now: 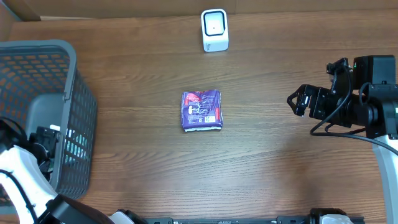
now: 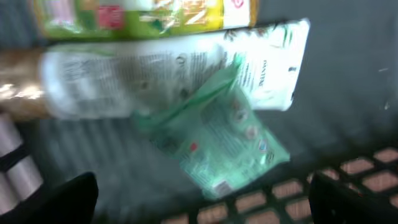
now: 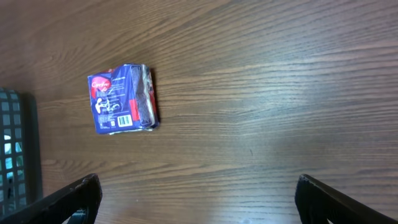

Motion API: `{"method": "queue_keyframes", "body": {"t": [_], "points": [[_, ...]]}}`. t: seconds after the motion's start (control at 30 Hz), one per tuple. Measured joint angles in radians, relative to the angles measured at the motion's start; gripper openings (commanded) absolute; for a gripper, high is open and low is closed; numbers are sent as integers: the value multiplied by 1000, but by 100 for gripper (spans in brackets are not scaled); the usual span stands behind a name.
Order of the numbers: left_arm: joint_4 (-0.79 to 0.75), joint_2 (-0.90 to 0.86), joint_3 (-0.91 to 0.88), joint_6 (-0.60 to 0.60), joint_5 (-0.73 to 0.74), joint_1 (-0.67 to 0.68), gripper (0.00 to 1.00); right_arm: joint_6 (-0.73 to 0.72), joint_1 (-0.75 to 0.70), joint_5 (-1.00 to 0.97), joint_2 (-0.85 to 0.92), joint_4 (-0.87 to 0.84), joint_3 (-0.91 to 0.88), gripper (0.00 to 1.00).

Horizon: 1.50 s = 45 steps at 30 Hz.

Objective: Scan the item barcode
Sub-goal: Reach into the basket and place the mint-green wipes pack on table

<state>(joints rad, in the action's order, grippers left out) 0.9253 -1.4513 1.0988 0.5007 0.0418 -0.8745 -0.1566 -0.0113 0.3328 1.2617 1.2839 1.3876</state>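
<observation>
Here, wood-grain table [image 1: 280, 174] under purple packet [image 1: 201, 111].

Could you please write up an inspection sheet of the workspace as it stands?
Surface: wooden table, no damage seen.
Job's things: purple packet lying flat mid-table; white scanner upright at the far edge, apart from it.
Clutter: grey basket at the left, holding a green pack, a white pack and a yellow pack.
Grippers: left gripper open, empty, over the packs; right gripper open, empty, above the table.
Cables: black cable looping off the right arm.
Surroundings: nothing seen.
</observation>
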Motion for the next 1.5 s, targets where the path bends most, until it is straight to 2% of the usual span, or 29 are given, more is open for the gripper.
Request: {"method": "queue_keyframes", "body": {"t": [0.17,0.47,0.67,0.77,0.8,0.83,0.97,1.0,1.03,1.07,1.3,1.5], "points": [[-113,-10,-93,6,19,59,100,0,0,0,1,0,0,100],[-157,-130,-94,17,13,115,99,0,0,0,14,8,0,100],[-155,-200,-96,22,-2,115,88,0,0,0,15,10,0,100],[-152,-206,-96,20,0,115,78,0,0,0,18,10,0,100],[-152,-206,-96,20,0,115,72,-1,0,0,18,10,0,100],[-150,-206,-96,14,0,115,60,0,0,0,18,10,0,100],[-77,-211,-61,-17,9,115,36,0,0,0,19,10,0,100],[-51,-212,-37,-32,12,116,27,0,0,0,19,10,0,100],[-29,-214,-16,-39,15,116,13,0,0,0,19,10,0,100],[-5,-216,11,-43,18,116,4,0,0,0,19,10,0,100],[242,-225,346,-92,40,116,4,0,0,0,19,10,0,100],[505,-233,780,-161,90,116,4,-1,0,0,19,10,0,100]]}}
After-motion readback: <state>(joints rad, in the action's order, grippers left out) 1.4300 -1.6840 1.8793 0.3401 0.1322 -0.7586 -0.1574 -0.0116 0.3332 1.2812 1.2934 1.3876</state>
